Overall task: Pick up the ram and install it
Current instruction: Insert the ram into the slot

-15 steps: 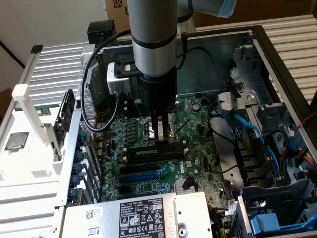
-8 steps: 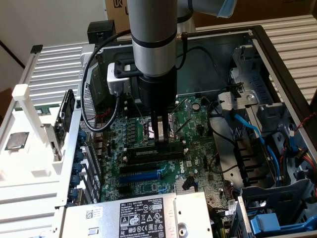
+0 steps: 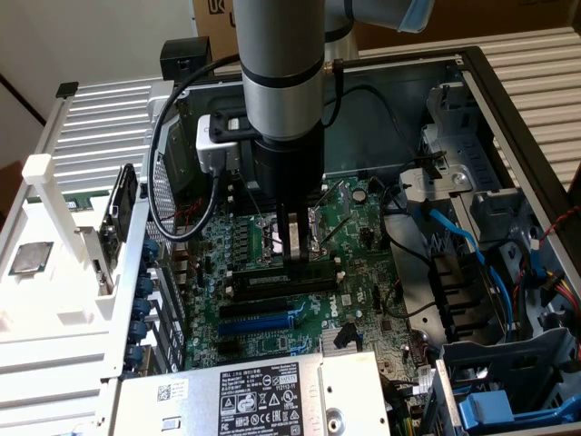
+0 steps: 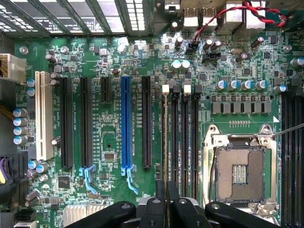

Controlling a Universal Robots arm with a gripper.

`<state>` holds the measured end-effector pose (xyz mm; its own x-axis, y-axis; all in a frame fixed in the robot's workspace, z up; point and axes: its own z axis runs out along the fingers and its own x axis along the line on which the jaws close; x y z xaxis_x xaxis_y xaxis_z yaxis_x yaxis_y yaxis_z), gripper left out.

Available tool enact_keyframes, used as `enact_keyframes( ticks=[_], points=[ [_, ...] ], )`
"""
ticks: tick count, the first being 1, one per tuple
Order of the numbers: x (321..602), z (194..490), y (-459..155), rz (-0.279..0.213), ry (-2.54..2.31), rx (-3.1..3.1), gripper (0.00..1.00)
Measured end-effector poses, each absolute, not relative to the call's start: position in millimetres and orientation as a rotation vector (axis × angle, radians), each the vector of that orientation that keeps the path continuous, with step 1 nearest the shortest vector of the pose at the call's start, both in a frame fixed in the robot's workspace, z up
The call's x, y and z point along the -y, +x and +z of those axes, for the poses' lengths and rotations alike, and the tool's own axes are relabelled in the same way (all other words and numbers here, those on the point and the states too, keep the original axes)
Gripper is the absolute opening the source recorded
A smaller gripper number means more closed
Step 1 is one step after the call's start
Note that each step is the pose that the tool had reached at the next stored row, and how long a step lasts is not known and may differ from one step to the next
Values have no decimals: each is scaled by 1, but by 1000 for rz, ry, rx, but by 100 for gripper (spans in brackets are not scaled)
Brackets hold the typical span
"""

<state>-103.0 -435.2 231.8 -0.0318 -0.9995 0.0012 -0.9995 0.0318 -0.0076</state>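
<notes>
Pinching the ram (image 4: 165,137) edge-on in the gripper (image 4: 166,186), clenched on its thin edge. Straight ahead of the fingertips, long axis parallel to the memory slots (image 4: 183,142), over the slot farthest from the CPU socket (image 4: 240,173). Seated or just resting: can't tell.

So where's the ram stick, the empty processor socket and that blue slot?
ram (image 4: 165,137), wrist view, on its thin upper edge.
processor socket (image 4: 239,173), wrist view, on the bare pin field in its middle.
blue slot (image 4: 125,121), wrist view, midway along its body.
</notes>
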Motion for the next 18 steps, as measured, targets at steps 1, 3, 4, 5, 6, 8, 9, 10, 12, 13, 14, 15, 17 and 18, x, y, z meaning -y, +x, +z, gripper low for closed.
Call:
enact_keyframes(
  ticks=[1,3,4,5,6,8,9,10,12,13,14,15,17,18],
  points=[
    [435,232,-103,-10,-2182,-2254,13],
    [435,232,-103,-10,-2181,-2255,13],
    [435,232,-103,-10,-2181,-2255,13],
    [435,232,-103,-10,-2181,-2255,13],
    [435,232,-103,-10,-2181,-2255,13],
    [435,232,-103,-10,-2181,-2255,13],
    [435,232,-103,-10,-2181,-2255,13],
    [435,232,-104,-10,-2181,-2255,13],
    [435,232,-104,-10,-2181,-2255,13],
    [435,232,-104,-10,-2181,-2255,13],
    [435,232,-104,-10,-2181,-2255,13],
    [435,232,-104,-10,-2181,-2255,13],
    [435,231,-104,-10,-2181,-2255,13],
    [435,231,-104,-11,-2181,-2254,13]
  ],
)
